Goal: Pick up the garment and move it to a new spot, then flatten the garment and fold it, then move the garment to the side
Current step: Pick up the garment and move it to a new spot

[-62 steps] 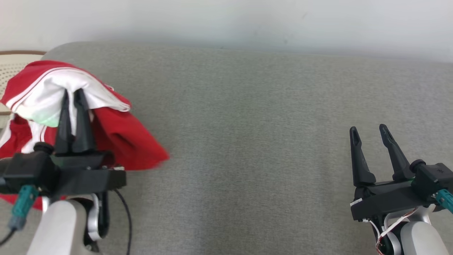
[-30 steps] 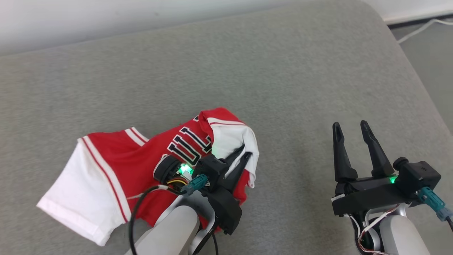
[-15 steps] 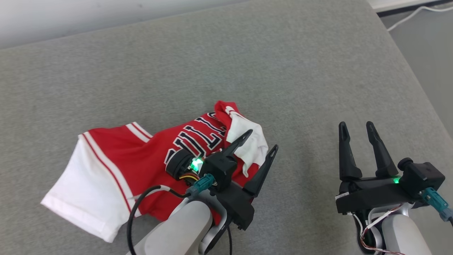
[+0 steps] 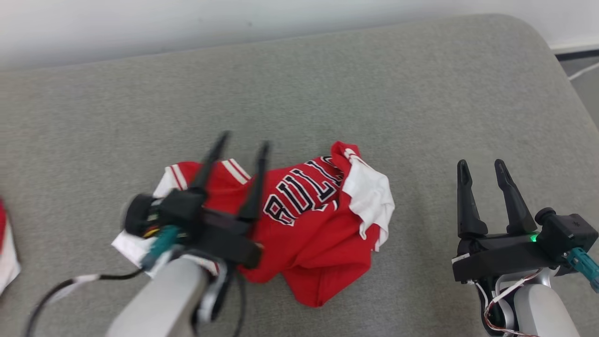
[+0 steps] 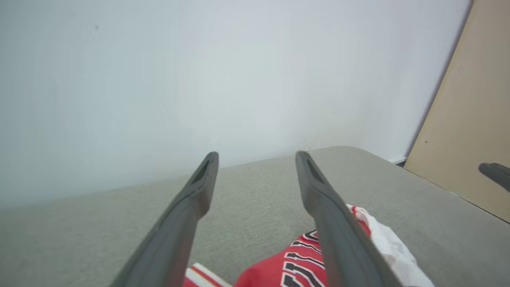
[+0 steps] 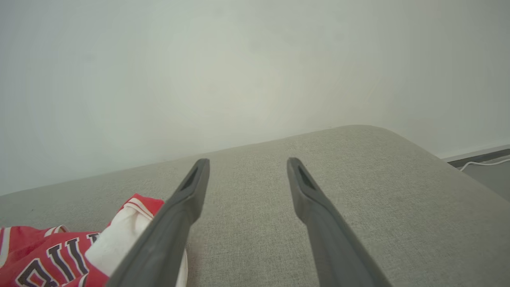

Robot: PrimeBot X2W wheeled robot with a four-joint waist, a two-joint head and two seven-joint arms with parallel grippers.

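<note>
The garment [image 4: 318, 220], a red jersey with white sleeves and dark lettering, lies crumpled on the grey cushion [image 4: 299, 93]. It also peeks into the left wrist view as the jersey [image 5: 303, 267] and into the right wrist view as the jersey [image 6: 59, 255]. My left gripper [image 4: 245, 140] hovers above the garment's left part, blurred, jaws open and nothing between them. Its fingers [image 5: 187, 211] point over the cushion toward the wall. To the right of the garment, apart from it, my right gripper [image 4: 483, 164] stands open and empty.
A pale wall [image 4: 187, 18] runs behind the cushion. The cushion's rounded right end [image 4: 552, 56] drops to the floor, where a white cable [image 4: 585, 70] lies. A bit of another red-and-white cloth [image 4: 5, 252] shows at the far left edge. A tan panel [image 5: 470, 119] stands to the right.
My left gripper opened, let go of the garment and pulled back to the left and downward. The garment now lies loose on the cushion. The head camera has shifted.
</note>
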